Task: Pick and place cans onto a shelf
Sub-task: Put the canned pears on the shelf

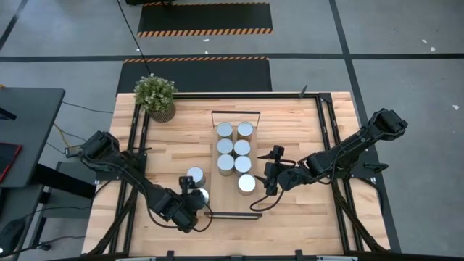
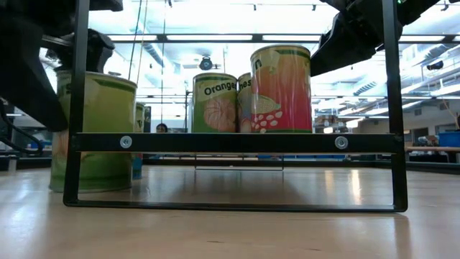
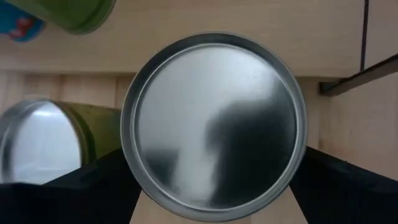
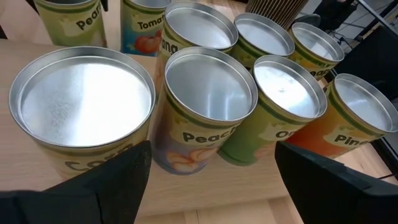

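Several cans stand upright on the shelf point(image 1: 233, 174), the nearest a silver-topped can point(image 1: 246, 183). Two more cans stand on the tabletop left of the shelf: one point(image 1: 195, 175) and another point(image 1: 201, 195) near the shelf's front bar. My left gripper point(image 1: 193, 200) is open above that second can point(image 3: 214, 124), with one finger point(image 3: 93, 190) on each side of it. My right gripper point(image 1: 270, 181) hovers open, just right of the nearest shelf can point(image 4: 81, 106), with nothing between its fingers. My left gripper comes at the can from above, slanting down, its fingers point(image 3: 339, 186) beside the can's two sides below the rim point(image 3: 292, 168). The rim hides the sides, so I cannot tell whether the fingers touch. The can stands upright on the table.
A potted plant point(image 1: 156, 94) stands at the table's far left corner. The shelf's black end bars point(image 2: 237, 142) rise at its near and far ends. Black frame rails point(image 1: 330, 130) run along the table's left and right sides.
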